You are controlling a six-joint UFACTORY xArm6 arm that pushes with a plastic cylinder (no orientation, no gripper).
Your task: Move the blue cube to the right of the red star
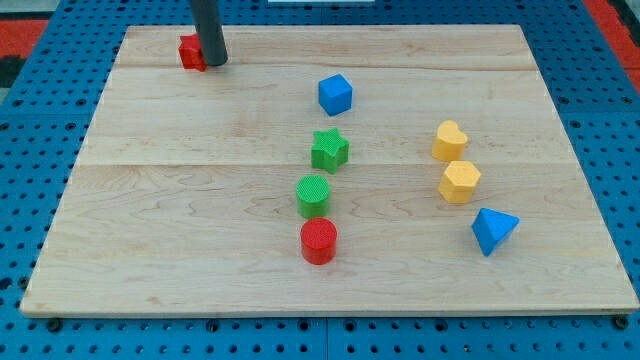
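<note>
We see a pale, smooth wooden worktop (200, 200) with visible grain; the green cylinder (313, 195) and red cylinder (319, 241) look like ridged matt plastic.

- Your tip (215, 62) sits at the board's (150, 240) top-left, touching the red star (190, 52) on its left.
- Right of it, slightly lower: blue cube (335, 95).
- Below the cube, in a column: green star (328, 150), green cylinder (313, 195), red cylinder (319, 241).
- Far right and lower: yellow heart (449, 141), yellow hexagon (459, 182), blue pyramid (493, 230).
</note>
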